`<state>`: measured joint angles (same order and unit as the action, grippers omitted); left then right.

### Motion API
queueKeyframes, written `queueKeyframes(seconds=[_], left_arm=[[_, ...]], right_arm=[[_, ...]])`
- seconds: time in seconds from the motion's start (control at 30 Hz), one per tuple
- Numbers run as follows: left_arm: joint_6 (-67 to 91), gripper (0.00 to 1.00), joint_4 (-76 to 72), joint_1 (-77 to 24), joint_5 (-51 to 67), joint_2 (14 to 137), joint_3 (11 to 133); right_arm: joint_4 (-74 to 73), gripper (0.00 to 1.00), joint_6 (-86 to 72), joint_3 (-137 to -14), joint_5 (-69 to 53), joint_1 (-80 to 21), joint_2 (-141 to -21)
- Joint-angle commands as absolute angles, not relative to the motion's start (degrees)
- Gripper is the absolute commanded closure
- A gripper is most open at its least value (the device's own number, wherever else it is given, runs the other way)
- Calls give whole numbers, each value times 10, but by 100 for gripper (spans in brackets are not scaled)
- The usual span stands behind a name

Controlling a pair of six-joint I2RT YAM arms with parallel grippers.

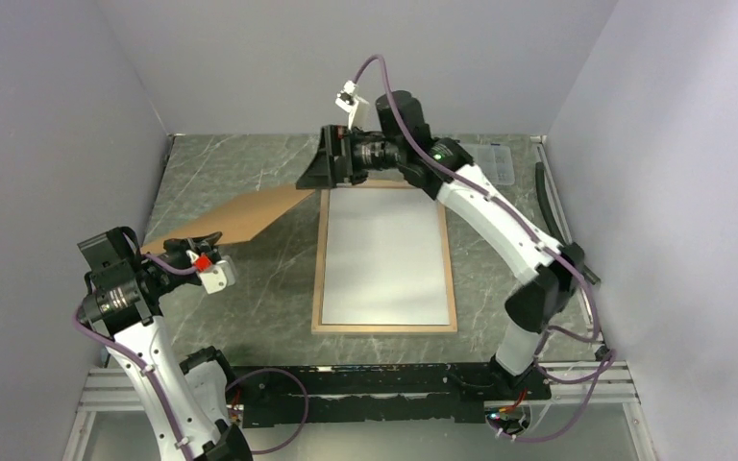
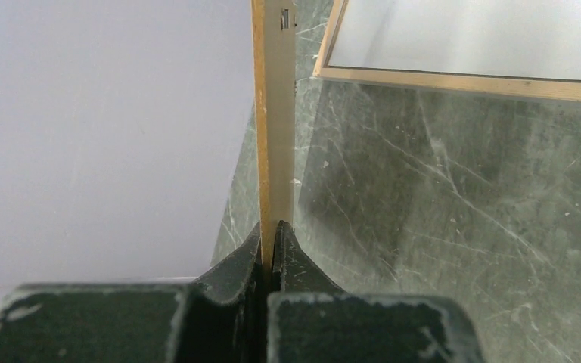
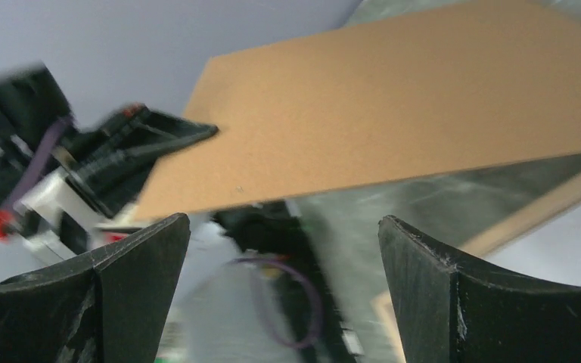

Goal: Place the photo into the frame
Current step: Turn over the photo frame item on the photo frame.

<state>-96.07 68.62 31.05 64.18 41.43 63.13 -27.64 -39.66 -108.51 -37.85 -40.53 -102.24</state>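
Observation:
The frame (image 1: pixel 319 259) lies flat in the middle of the table with its light wood back up; its rail also shows in the left wrist view (image 2: pixel 461 82). A flat white sheet (image 1: pixel 384 254) fills it, which looks like the photo face down. The brown backing panel (image 1: pixel 240 216) hangs tilted above the table, left of the frame. My left gripper (image 1: pixel 202 240) is shut on the panel's near-left edge, which shows edge-on (image 2: pixel 276 113) between the jaws (image 2: pixel 275 227). My right gripper (image 1: pixel 315 161) stands open at the panel's far end, empty (image 3: pixel 284 223), with the panel (image 3: pixel 393 113) beyond it.
A small clear plastic box (image 1: pixel 493 163) sits at the back right of the marbled table (image 1: pixel 240 288). Grey walls close in the left, back and right sides. A black cable (image 1: pixel 541 182) runs along the right edge.

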Motion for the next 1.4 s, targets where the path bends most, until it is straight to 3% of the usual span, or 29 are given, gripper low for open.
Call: queueKeyframes(seconds=[0.0,0.17,0.4,1.2,1.37], left_arm=[[-987,97,687,310,701,419,669],[-1008,97,740,310,730,434,692],[-1089,97,819,311,767,464,709],[-1133,97,905,310,764,494,753],[-1153,97,925,310,763,497,763]], right_arm=[[-336,0,-55,-1038,-301,-419,-910],[-242,0,142,-910,-313,-430,-820],[-290,4,280,-931,-340,-459,-840],[-176,29,349,-925,-287,-512,-945],[-152,42,352,-931,-246,-530,-968]])
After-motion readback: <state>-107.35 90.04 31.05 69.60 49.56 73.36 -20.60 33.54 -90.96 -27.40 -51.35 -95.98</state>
